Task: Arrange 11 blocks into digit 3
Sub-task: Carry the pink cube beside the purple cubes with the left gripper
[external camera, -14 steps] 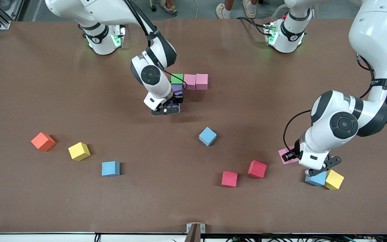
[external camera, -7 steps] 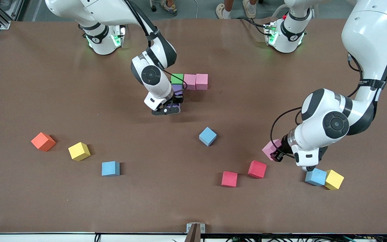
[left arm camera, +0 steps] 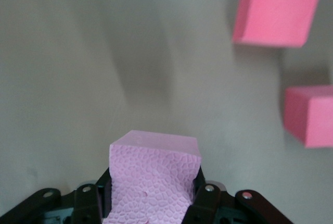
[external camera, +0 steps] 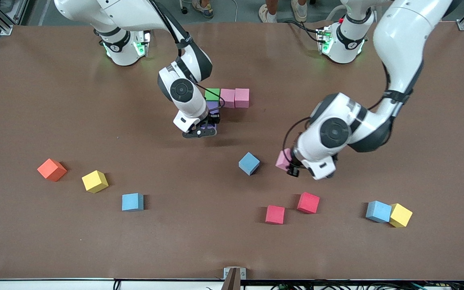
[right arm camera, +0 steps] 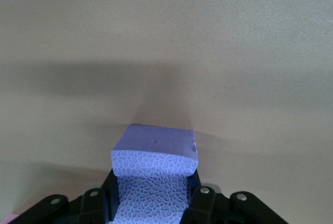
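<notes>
1. Toward the right arm's end of the surface [external camera: 30,100] I see the loose stock: the orange cube [external camera: 51,169], a yellow cube [external camera: 94,181] and a light blue cube [external camera: 132,202], all unmoved.
2. My right gripper [external camera: 200,131] sits exactly where it was a second ago, fingers clamped on the second purple cube [right arm camera: 154,169], low against the surface just below the first purple cube [external camera: 212,106].
3. That column hangs off the green cube [external camera: 212,94] and two pink cubes [external camera: 235,98], so the digit's top bar looks done.
4. Another light blue cube [external camera: 249,163] waits mid-surface.
5. The big change: my left gripper [external camera: 288,164] has lifted the third pink cube [external camera: 283,158], fingers clamped on it, and swung it inward above the red cubes [external camera: 292,208].
6. I judge it's bound for the middle bar.
</notes>
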Tool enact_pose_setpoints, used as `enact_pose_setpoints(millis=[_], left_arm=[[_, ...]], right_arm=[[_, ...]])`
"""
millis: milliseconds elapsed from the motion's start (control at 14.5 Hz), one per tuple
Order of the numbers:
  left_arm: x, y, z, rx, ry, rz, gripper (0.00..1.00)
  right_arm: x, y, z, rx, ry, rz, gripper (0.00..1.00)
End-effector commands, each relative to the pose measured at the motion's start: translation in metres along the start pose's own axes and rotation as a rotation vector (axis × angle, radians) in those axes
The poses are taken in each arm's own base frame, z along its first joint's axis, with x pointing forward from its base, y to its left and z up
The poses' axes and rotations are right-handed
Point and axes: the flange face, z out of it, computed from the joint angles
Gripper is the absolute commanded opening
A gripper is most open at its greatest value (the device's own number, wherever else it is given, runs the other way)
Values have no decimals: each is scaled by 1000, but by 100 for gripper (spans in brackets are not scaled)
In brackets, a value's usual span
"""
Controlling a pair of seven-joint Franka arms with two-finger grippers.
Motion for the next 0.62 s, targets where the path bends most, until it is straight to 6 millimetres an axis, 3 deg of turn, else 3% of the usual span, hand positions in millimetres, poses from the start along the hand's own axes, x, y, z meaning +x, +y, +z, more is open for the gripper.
enact_pose_setpoints(millis=[0, 69, 138, 345, 552], left_arm=[[-29, -5, 6, 5, -16, -160, 8], [-45, -4, 5, -20, -38, -203, 8], [-66, -8, 9, -34, -56, -232, 8], [-113, -20, 24, -50, -91, -255, 8], [-149, -37, 39, -40, -101, -274, 7]], right_arm=[[-4, -7, 3, 12, -1, 12, 39], [-4, -7, 3, 14, -3, 17, 80], [-3, -6, 3, 13, -7, 19, 100], [-1, -7, -4, 16, -4, 47, 100], [7, -16, -27, 46, 26, 81, 100]])
